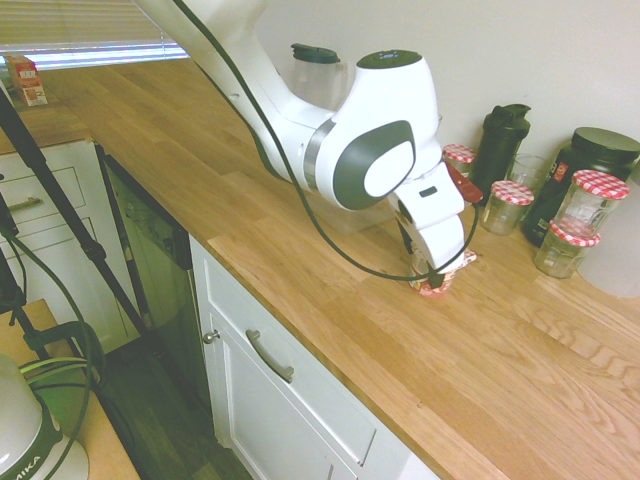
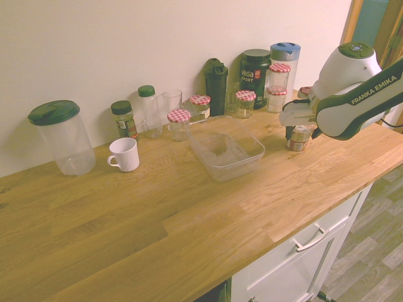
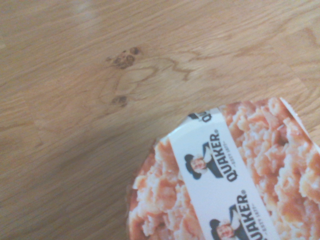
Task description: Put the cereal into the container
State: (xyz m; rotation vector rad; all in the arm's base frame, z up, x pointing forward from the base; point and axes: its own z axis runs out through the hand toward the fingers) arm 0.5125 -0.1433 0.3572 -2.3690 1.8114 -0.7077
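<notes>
1. Reaching down from the upper part of the first exterior view, the white robot arm (image 1: 350,150) brings its gripper (image 1: 424,264) to the small red-and-white cereal cup (image 1: 432,286), which is partly hidden beneath it on the wooden worktop (image 1: 300,260)
2. Along the wall in that view stand a dark shaker bottle (image 1: 500,148), a big black tub (image 1: 585,175) and glass jars with red-checked lids (image 1: 506,208), two of them stacked
3. Seen in the second exterior view, the gripper's fingers are spread wide, one at each side of the cup; whether they touch it, I cannot tell
4. The cup stands upright on the worktop in that view, outside the clear, shallow rectangular plastic container (image 2: 227,154) and to the picture's right of it
5. Further to the picture's left are a white mug (image 2: 125,155) and a clear pitcher with a dark green lid (image 2: 66,141)
6. Up close, the wrist view shows part of the cup's flat lid (image 3: 225,175), printed with brown cereal and a white QUAKER band, above the wood grain
</notes>
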